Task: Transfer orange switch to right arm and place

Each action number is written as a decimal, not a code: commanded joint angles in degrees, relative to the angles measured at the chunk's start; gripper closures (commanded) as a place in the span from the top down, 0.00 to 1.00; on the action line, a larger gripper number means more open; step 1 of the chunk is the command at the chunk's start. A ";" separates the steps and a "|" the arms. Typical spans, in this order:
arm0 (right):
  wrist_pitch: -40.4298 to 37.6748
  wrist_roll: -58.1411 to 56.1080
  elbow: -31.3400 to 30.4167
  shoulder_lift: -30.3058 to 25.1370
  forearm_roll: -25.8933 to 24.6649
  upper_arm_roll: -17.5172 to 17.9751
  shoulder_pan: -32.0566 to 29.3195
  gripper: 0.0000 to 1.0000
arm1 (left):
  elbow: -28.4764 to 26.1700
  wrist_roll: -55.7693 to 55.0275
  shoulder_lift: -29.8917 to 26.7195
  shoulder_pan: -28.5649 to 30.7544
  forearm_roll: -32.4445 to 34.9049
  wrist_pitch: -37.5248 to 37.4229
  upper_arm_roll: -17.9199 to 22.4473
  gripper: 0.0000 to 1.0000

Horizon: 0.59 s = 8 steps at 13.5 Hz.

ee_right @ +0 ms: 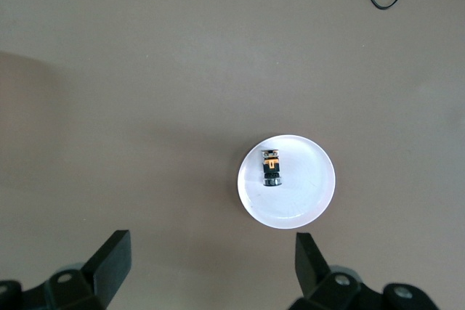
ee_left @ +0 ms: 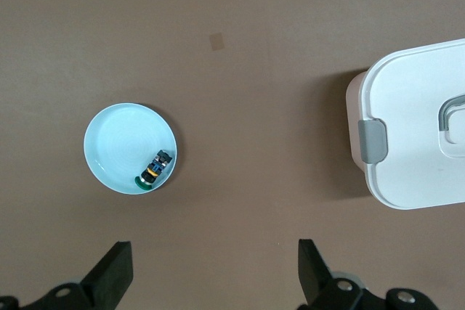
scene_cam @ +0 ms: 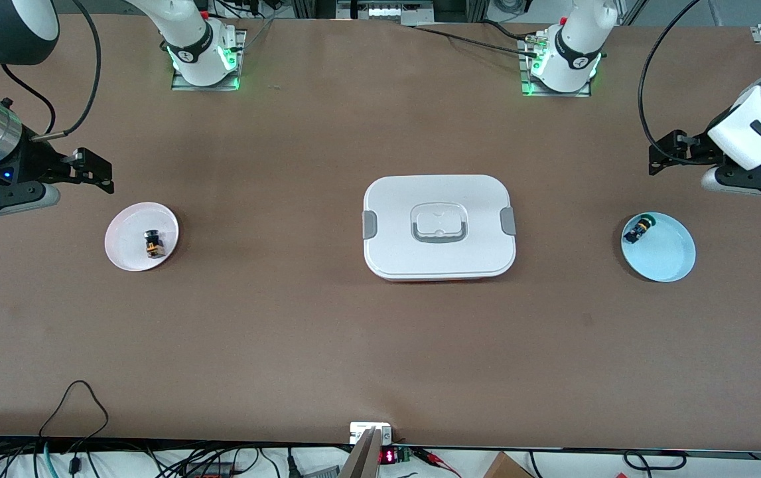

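Two small switches lie on the brown counter (scene_cam: 287, 332), each in a dish. The tiny black cylindrical orange switch (scene_cam: 153, 243) rests in the pale pink round dish (scene_cam: 121, 255) toward the right arm's end. The green-capped black switch (scene_cam: 639, 230) rests in the light blue round dish (scene_cam: 669, 259) toward the left arm's end.

The left gripper (scene_cam: 662, 154) hangs over bare counter beside the blue dish, fingers released and empty. The right gripper (scene_cam: 91, 169) hangs beside the pink dish, likewise spread and empty.

We judge the main risk to be grasping the wrong switch, since both are dark. The part could also roll against the dish wall.
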 commanded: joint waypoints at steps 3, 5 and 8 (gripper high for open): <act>-0.87 0.87 1.38 0.42 0.03 -0.10 0.05 1.00 | 1.24 0.02 0.43 0.26 -0.39 -1.18 -0.06 1.00; -1.23 0.87 1.38 0.25 0.12 -0.10 0.14 1.00 | 1.24 0.11 0.43 0.26 -0.39 -1.18 0.11 1.00; -1.31 0.87 1.30 0.25 0.12 -0.10 0.05 1.00 | 1.24 0.11 0.43 0.26 -0.39 -1.18 0.11 1.00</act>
